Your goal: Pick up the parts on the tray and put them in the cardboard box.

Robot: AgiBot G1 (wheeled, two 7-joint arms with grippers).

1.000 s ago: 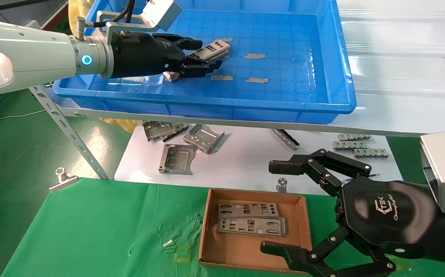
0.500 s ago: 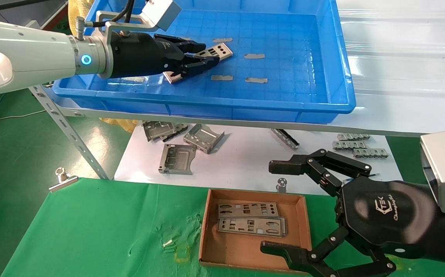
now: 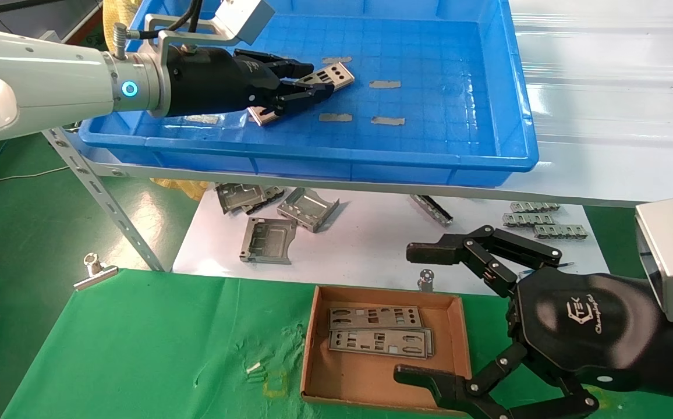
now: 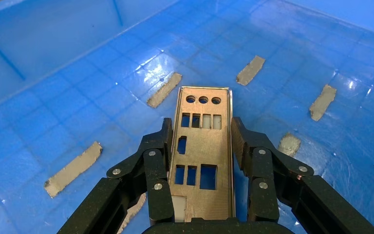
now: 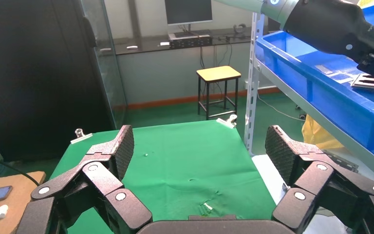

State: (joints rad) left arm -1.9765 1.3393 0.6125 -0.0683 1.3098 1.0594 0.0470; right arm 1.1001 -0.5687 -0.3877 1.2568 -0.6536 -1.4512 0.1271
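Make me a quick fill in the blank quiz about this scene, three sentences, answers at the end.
1. The left claw is shut on a punched metal part inside the ____ tray.
2. The cardboard box already holds ____ parts.
3. The right claw, near the box, is ____ and holds nothing.

Missing words: blue; two; open
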